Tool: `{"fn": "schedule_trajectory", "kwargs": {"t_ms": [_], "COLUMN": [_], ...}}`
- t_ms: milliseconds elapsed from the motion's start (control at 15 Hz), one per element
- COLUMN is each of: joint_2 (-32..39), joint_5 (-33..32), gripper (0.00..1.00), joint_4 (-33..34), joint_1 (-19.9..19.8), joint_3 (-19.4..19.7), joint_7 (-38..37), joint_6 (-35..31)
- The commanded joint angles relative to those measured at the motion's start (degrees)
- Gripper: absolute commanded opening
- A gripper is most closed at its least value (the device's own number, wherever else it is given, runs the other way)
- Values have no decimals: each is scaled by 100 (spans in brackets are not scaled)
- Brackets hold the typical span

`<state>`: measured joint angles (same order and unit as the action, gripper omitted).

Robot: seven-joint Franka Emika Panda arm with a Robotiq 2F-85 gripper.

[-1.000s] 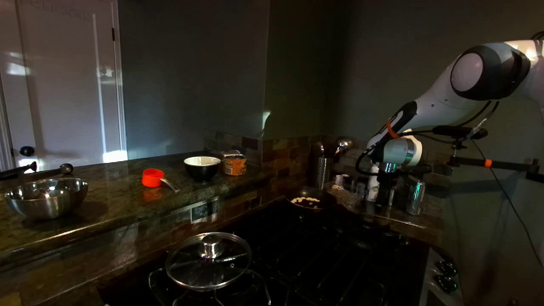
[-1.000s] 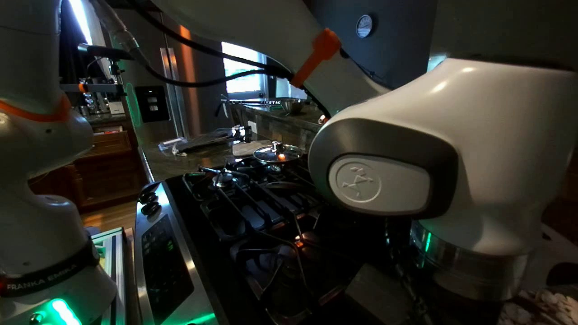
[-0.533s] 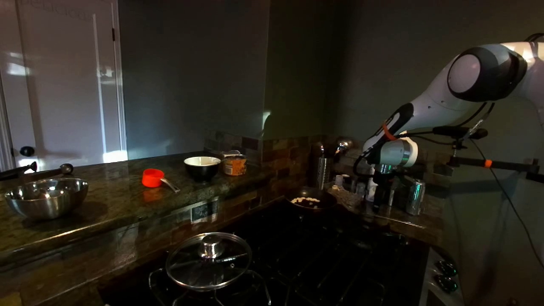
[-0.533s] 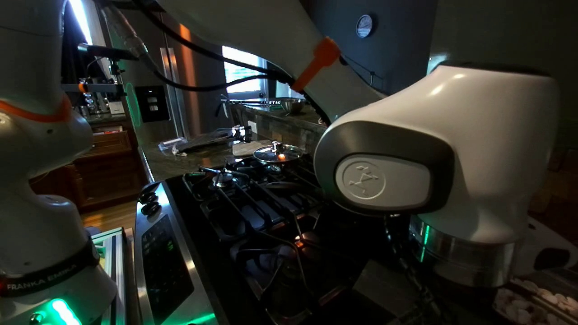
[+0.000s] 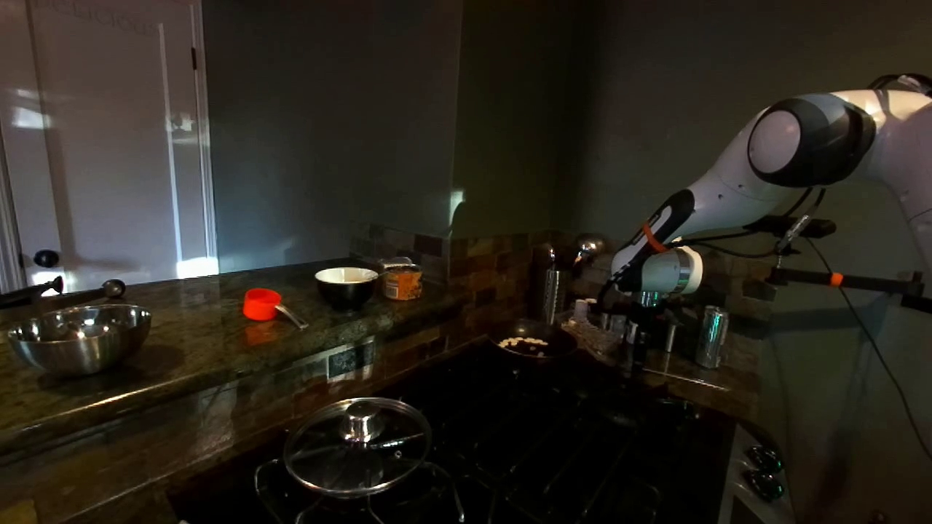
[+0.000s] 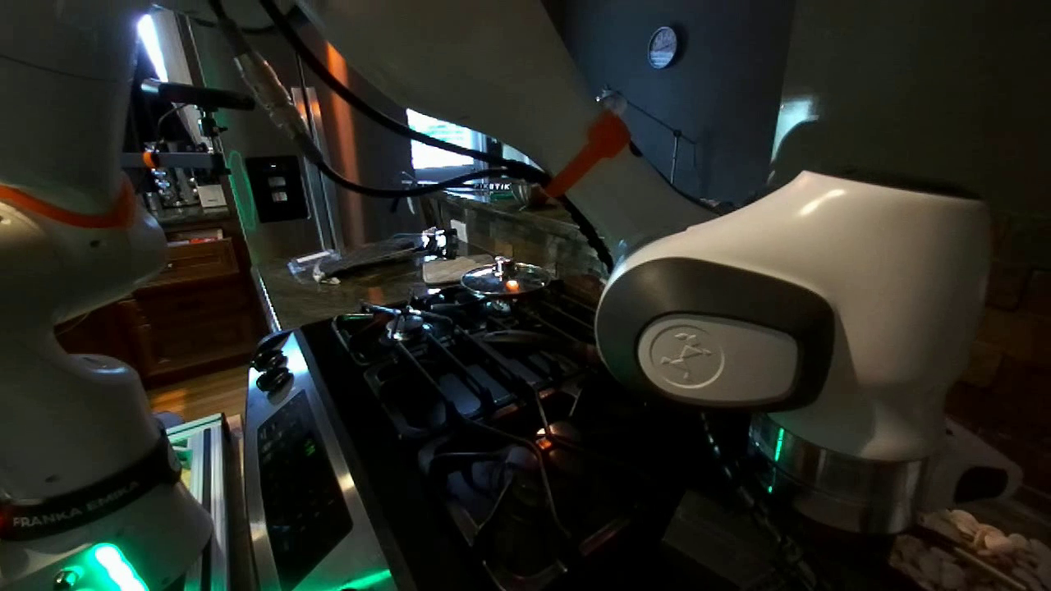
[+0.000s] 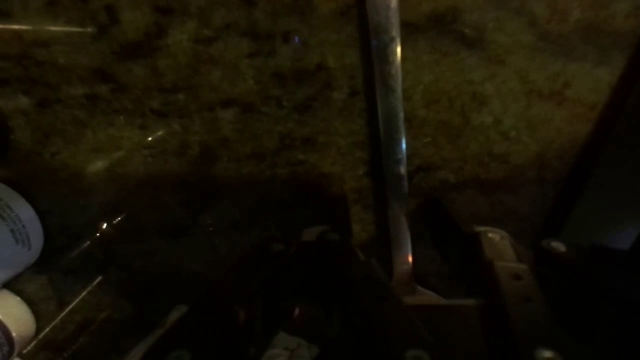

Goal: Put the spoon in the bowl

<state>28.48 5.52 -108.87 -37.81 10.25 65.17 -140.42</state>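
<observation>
one tool [image 7: 411, 245], two bowls [image 5: 346, 295], one glass lid [image 5: 357, 451]

Metal handle [image 7: 392, 105] cut off above, jaws partly shadowed

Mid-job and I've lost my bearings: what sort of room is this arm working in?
Most likely a home kitchen, though the light is dim: there is a gas stove, a glass lid and, in the background, what looks like a refrigerator.
</observation>
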Motion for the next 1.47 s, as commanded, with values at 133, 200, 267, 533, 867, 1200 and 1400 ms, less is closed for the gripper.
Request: {"fn": "schedule_trajectory", "kwargs": {"t_ms": [133,200,267,533,867,1200,1400], "joint_2": [115,38,-53,-611,-1451,-1971,-2082], "joint_5": [80,88,133,163,-61,-1428,-2541], "gripper": [2,0,0,3,3,3,3], "joint_4": [184,113,31,-396,-672,-485,-302], "joint_1": [-124,-115,-126,-80,171,904,1364], "joint_3": [-70,-76,-111,-194,-3,516,677], "joint_7": [61,54,97,298,444,-954,-2097], "joint_6": [-36,-36,1,333,1252,1178,1320]}}
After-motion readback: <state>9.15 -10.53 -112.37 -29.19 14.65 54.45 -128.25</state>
